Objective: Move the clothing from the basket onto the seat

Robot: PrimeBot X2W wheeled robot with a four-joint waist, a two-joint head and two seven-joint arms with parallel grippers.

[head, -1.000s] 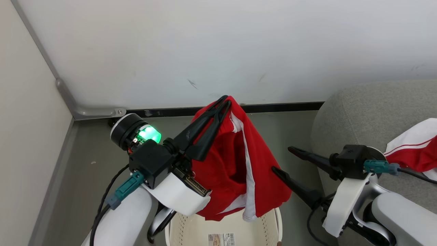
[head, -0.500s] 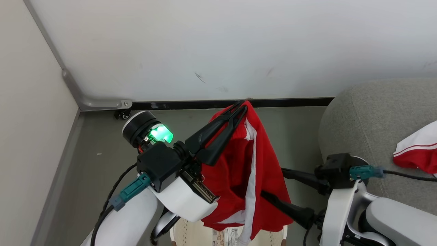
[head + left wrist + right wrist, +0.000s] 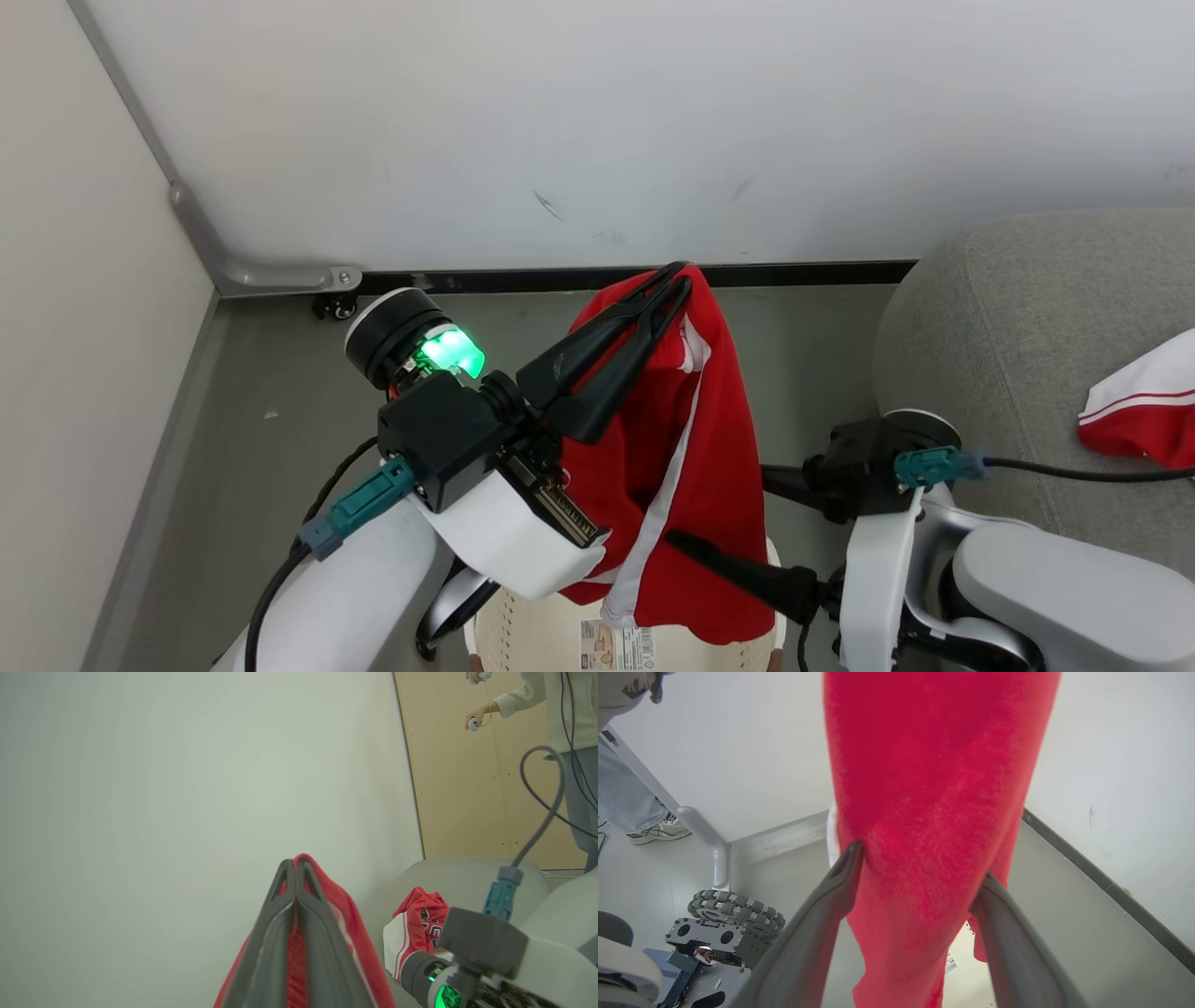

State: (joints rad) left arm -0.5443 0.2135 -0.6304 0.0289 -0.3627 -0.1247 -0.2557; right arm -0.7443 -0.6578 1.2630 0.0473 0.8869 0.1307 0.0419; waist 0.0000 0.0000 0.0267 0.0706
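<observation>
Presently catalogued, one moment at the wall corner.

1. Left claw: both long dark fingers were pressed flat together, pinching the top fold of a soft red sports garment with a white side stripe. The cloth hung straight down from the fingertips, clear of the floor.

2. Right claw: it was spread wide and set lower than the left claw, pointing across at the hanging cloth. One finger stood on either side of the red fabric, which passed between them unclamped. In the right wrist view the near fingertip met the cloth's edge.

3. Cream-white perforated plastic laundry basket: it sat directly beneath both claws, and the garment's lower hem hung over its opening. A label sticker lay on its bottom.

4. Large grey woven-fabric sofa: it was to the right of the right claw.

5. Second red garment with white panels and dark lettering: it lay crumpled on the sofa, well apart from both claws.

6. A person stood beyond the sofa with a small controller in one hand. A shoe showed in the right wrist view.
</observation>
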